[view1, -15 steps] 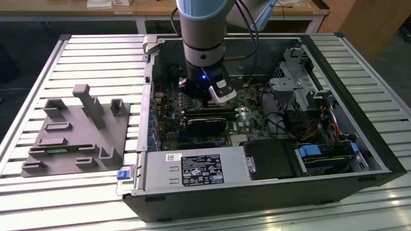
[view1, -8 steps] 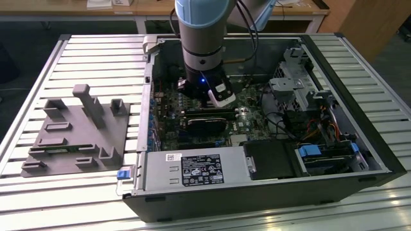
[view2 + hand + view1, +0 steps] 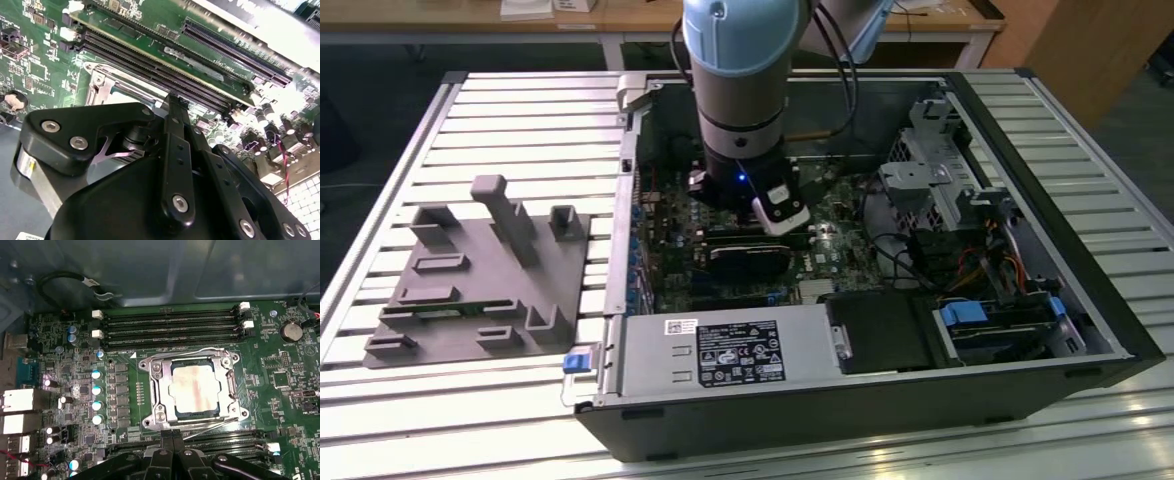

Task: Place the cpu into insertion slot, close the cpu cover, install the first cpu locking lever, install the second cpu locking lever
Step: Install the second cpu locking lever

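Gripper (image 3: pixel 172 440) fingertips pressed together, partly masking cpu cover (image 3: pixel 156 385).

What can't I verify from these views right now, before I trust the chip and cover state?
- Whether the locking levers are hooked: in the first wrist view the thin wires around the cover are too fine to judge.
- The socket in the second wrist view: mostly hidden behind the gripper.
- The chip in the exterior view: the arm blocks that part of the board.
- Jaw contact with the socket edge: unclear in both wrist views.
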### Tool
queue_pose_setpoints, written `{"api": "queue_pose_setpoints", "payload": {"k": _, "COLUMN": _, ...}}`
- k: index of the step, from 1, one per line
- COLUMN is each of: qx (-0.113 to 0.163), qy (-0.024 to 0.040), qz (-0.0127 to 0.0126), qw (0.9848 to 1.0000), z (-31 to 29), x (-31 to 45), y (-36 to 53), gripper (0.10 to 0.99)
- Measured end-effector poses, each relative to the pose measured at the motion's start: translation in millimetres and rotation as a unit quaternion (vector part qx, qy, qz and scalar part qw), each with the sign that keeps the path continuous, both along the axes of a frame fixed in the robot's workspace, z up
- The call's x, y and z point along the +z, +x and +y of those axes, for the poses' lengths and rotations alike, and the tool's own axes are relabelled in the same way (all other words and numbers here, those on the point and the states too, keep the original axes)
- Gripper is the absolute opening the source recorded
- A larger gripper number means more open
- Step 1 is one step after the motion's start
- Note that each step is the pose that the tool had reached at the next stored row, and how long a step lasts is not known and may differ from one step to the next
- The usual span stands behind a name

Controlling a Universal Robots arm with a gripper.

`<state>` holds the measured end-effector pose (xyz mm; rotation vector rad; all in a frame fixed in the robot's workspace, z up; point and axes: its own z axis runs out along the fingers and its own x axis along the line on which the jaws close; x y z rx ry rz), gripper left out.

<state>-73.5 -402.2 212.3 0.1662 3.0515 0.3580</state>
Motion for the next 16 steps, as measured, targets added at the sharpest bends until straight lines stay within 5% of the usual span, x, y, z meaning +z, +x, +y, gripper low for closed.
{"api": "queue_pose_setpoints", "payload": {"k": 6, "qx": 0.001, "qy": 0.0182, "qz": 0.0, "qw": 0.9998, "z": -6.4, "x": -2.6, "y": -2.1, "gripper": 0.106}}
{"api": "queue_pose_setpoints", "payload": {"k": 16, "qx": 0.003, "qy": 0.0475, "qz": 0.0, "qw": 0.9989, "z": -7.5, "x": -11.0, "y": -6.9, "gripper": 0.106}}
